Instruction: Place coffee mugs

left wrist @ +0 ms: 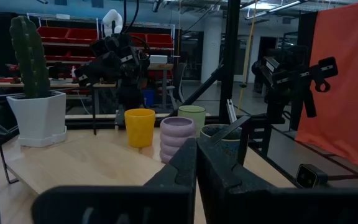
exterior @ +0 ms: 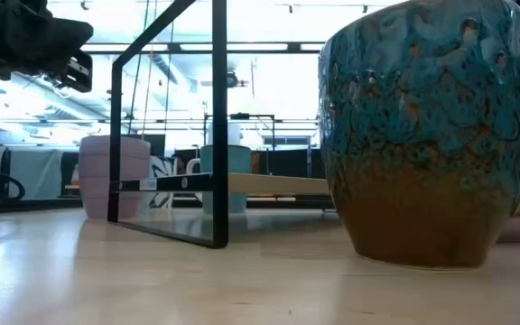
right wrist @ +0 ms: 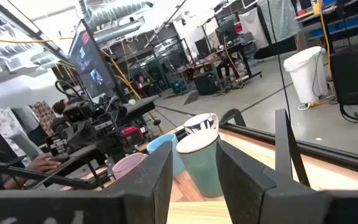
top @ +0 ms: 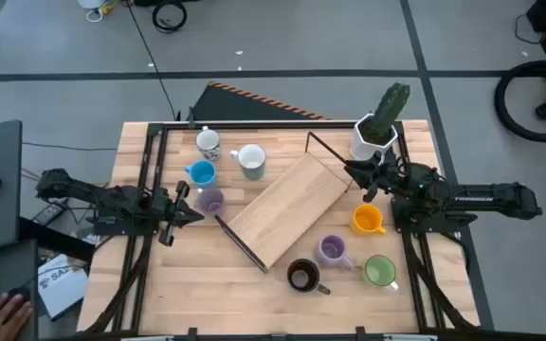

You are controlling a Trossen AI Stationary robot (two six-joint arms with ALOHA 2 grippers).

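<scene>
Four coffee mugs stand on the table at the far left: white patterned, pale grey, blue, lavender. Four more stand at the near right: orange, lavender, green, dark brown, the last filling the low view. My left gripper is shut beside the left lavender mug, pointing toward the right group. My right gripper hovers open between the cactus pot and the orange mug, with nothing between its fingers.
A wooden shelf board on a black metal frame stands slantwise across the table's middle, between the two mug groups. A white pot with a cactus stands at the far right. A person's hand shows off the table's near left.
</scene>
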